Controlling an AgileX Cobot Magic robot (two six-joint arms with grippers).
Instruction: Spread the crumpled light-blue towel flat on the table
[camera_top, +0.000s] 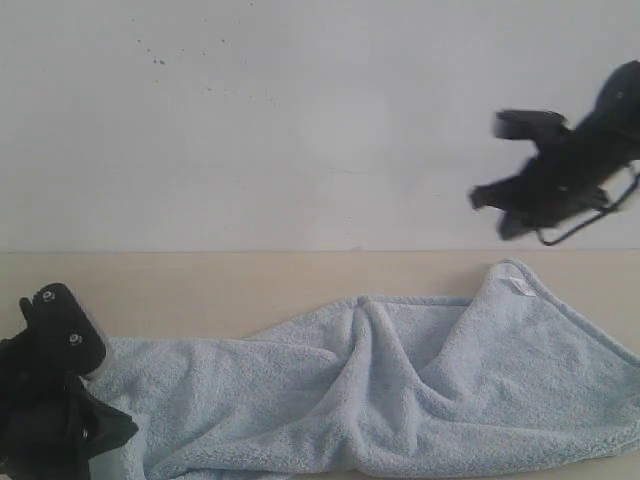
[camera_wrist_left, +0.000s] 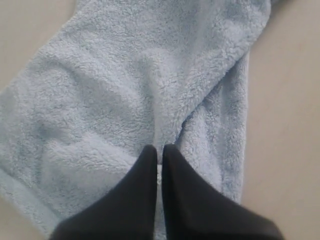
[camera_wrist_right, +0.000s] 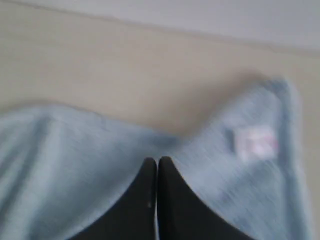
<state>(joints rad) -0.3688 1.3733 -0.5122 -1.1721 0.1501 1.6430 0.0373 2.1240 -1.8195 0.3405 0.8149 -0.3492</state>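
The light-blue towel (camera_top: 400, 390) lies stretched across the front of the beige table (camera_top: 250, 285), still creased, with a raised fold near its middle. Its white tag (camera_top: 520, 286) sits at the far right corner. My left gripper (camera_top: 120, 430) is low at the towel's left end. In the left wrist view its jaws (camera_wrist_left: 160, 150) are pressed almost together on a ridge of the towel (camera_wrist_left: 125, 90), and the creases run toward the tips. My right gripper (camera_top: 490, 200) hangs in the air above the right corner, shut and empty. In the right wrist view it (camera_wrist_right: 157, 161) is over the towel (camera_wrist_right: 75, 165) near the tag (camera_wrist_right: 256, 141).
A white wall (camera_top: 300, 120) rises behind the table's far edge. Bare table (camera_wrist_right: 100, 65) lies between the towel and the wall, and more bare table (camera_wrist_left: 290, 125) shows beside the towel's left end. The towel's front edge runs near the bottom of the exterior view.
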